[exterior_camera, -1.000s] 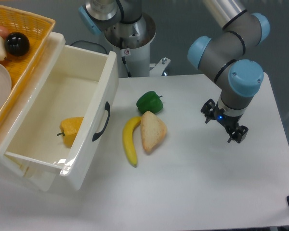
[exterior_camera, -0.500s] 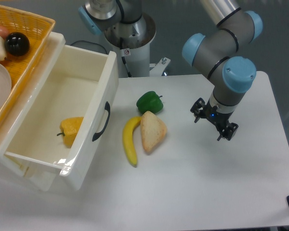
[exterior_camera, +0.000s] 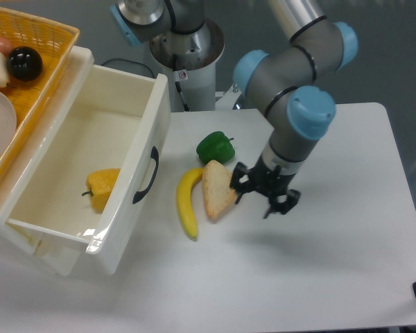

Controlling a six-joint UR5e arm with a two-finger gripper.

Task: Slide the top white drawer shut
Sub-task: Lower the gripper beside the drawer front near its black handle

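The top white drawer (exterior_camera: 135, 184) stands pulled far out of the cabinet at the left, its black curved handle (exterior_camera: 148, 175) facing the table. A yellow pepper (exterior_camera: 102, 186) lies inside it. My gripper (exterior_camera: 262, 196) hangs over the table to the right of the drawer, just beside the bread slice (exterior_camera: 218, 190). Its fingers (exterior_camera: 283, 202) are spread with nothing between them. A wide gap separates it from the drawer front.
A banana (exterior_camera: 187, 202), the bread slice and a green pepper (exterior_camera: 215, 147) lie between the drawer front and my gripper. A yellow wicker basket (exterior_camera: 38, 52) with a black ball (exterior_camera: 25, 62) sits on top of the cabinet. The robot base (exterior_camera: 187, 55) rises behind.
My arm has swung left and slightly down, from the table's right side to a spot right beside the bread slice. The drawer and the food have not moved.
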